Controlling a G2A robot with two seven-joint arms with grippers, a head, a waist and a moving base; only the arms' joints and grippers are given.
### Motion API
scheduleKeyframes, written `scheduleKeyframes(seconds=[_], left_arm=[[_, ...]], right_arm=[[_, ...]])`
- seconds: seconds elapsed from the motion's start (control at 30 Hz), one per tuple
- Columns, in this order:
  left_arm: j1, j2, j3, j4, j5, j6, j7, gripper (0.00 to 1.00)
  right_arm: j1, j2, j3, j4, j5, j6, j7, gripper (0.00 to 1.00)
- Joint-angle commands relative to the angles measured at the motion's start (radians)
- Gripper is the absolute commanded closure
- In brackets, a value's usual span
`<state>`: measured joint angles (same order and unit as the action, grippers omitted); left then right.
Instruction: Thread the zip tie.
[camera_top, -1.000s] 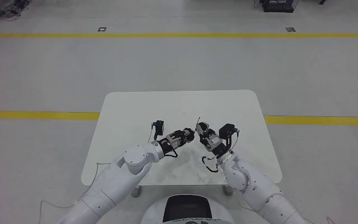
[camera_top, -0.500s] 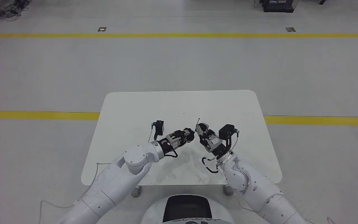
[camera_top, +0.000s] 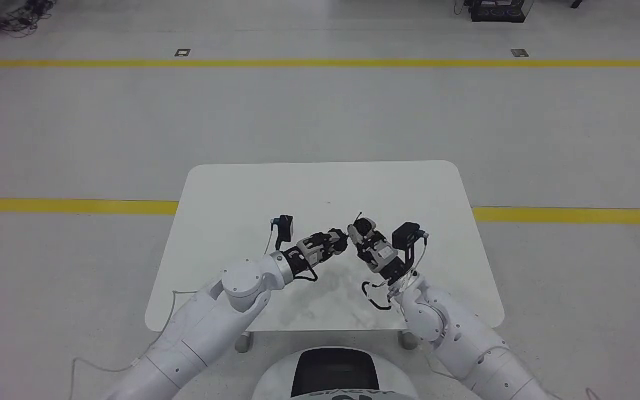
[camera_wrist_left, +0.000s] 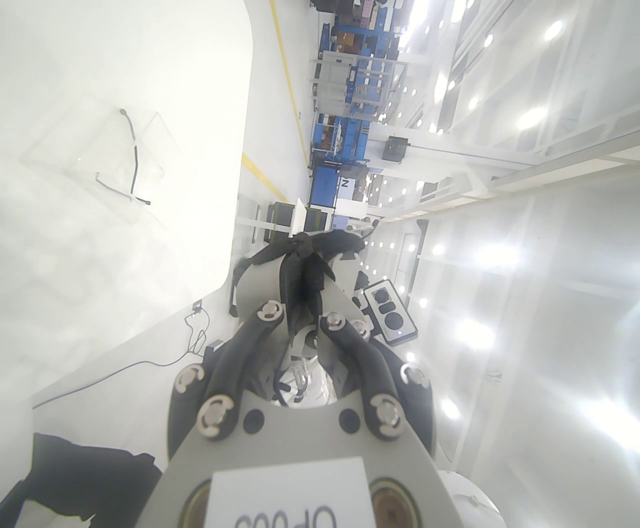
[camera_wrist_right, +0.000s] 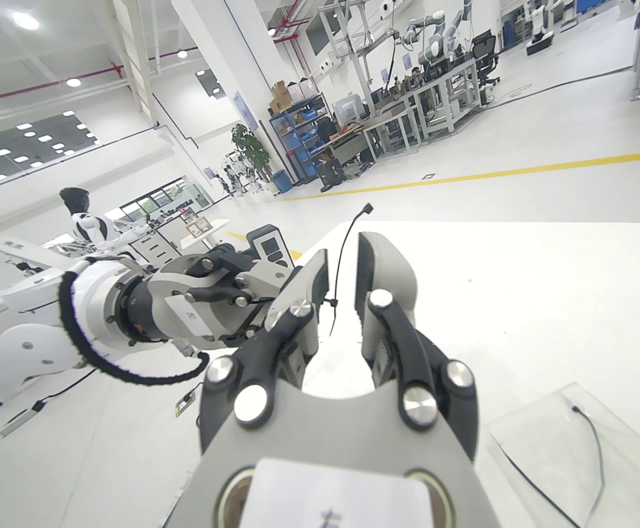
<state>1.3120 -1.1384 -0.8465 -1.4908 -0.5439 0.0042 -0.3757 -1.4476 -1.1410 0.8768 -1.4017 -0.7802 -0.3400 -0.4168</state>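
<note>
1. Got both hands meeting almost nose to nose in the air over the middle of the white bench (camera_top: 230, 200), with the left hand (camera_top: 340, 239) on the left and the right hand (camera_top: 356, 232) on the right.
2. Seeing the zip tie (camera_wrist_right: 344, 250) as a thin black strap standing roughly upright between the right hand's fingers (camera_wrist_right: 385, 270), square head at the top and loose tail below.
3. Calling the right hand slack: pads parted, a narrow gap on either side of the strap, no pinch on it.
4. Also spotting a small black block (camera_wrist_right: 332, 301) partway down the strap, with a thin black line running left from it into the left hand's fingertips. Can't tell if the strap actually passes through that block.
5. Reading the left hand as clamped on that thin end of the zip tie, dark pads (camera_wrist_left: 300, 285) pressed together in its own wrist view.
6. Noticing a clear tray (camera_wrist_right: 545, 415) lying on the bench near the right hand, with spare ties (camera_wrist_right: 592, 440) flat in it.
7. On writing: found only a white sticker (camera_wrist_left: 287, 492) with dark print on the left wrist, cut off at the edge, so not readable.
</note>
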Motion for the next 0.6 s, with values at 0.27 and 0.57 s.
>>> scheduleKeyframes(seconds=[0.27, 0.57], left_arm=[[0.0, 0.0, 0.0, 0.0, 0.0, 0.0, 0.0, 1.0], [0.0, 0.0, 0.0, 0.0, 0.0, 0.0, 0.0, 1.0]], right_arm=[[-0.026, 0.042, 0.018, -0.062, 0.079, 0.0, 0.013, 0.0], [-0.028, 0.048, 0.018, -0.072, 0.096, 0.0, 0.022, 0.0]])
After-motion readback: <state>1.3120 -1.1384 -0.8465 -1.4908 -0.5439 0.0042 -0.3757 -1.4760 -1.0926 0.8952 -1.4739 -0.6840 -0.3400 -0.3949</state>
